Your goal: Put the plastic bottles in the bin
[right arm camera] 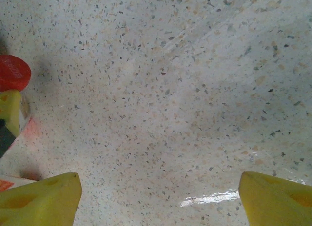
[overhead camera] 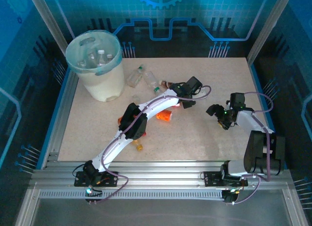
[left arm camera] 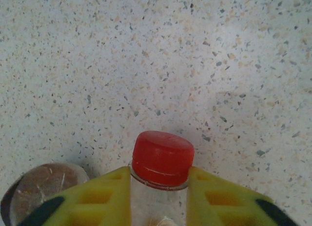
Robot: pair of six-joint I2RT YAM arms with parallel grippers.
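My left gripper is near the table's middle, and its yellow fingers are shut on the neck of a clear plastic bottle with a red cap, just below the cap. The same red cap appears at the left edge of the right wrist view. My right gripper hovers to the right with its jaws wide apart over bare tabletop. The white bin with its pale green liner stands at the back left with several bottles inside. Two clear bottles lie beside it.
An orange bottle lies under the left arm and another small orange one sits nearer the front. A brown round object rests just left of my left fingers. Metal frame posts and rails border the speckled table.
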